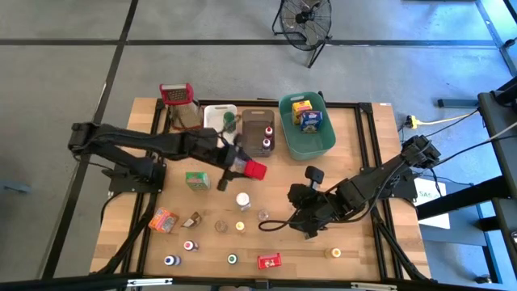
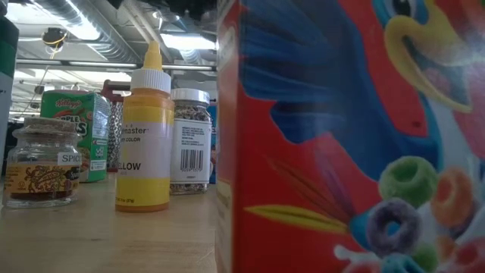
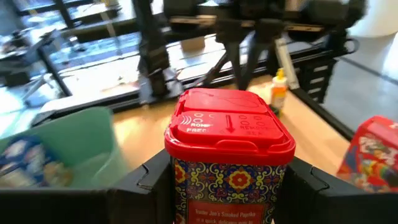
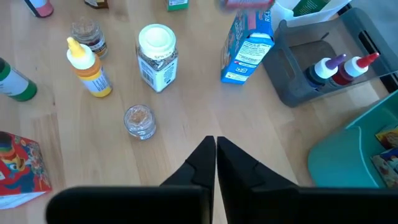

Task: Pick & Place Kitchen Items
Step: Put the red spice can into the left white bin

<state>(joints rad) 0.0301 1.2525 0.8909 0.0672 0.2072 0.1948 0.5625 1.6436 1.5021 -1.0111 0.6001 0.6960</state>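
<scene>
My left gripper (image 1: 242,168) reaches from the table's left to its middle and is shut on a tin with a red lid (image 3: 229,134), patterned in blue, red and yellow. The tin (image 1: 254,169) hangs above the wood near the brown bin (image 1: 257,141). My right gripper (image 4: 216,146) is shut on nothing and hovers over the table's near middle (image 1: 271,225), close to a small glass jar (image 4: 139,120) and a white-capped spice jar (image 4: 157,57). Other kitchen items stand scattered over the near half of the table. My left gripper pinches the tin's patterned body (image 3: 177,186) just under the red lid, one finger (image 3: 146,183) on each opposite side. The fingers come nearly level from the table's left. The tin sits about upright, lid up, lifted clear of the table.
A teal bin (image 1: 317,144) with boxes, the brown bin with bottles and a white bin (image 1: 216,111) line the far edge, with a red-handled grater (image 1: 176,95) at the far left. A green box (image 1: 197,179), an orange box (image 1: 164,219) and a red box (image 1: 269,260) stand nearer.
</scene>
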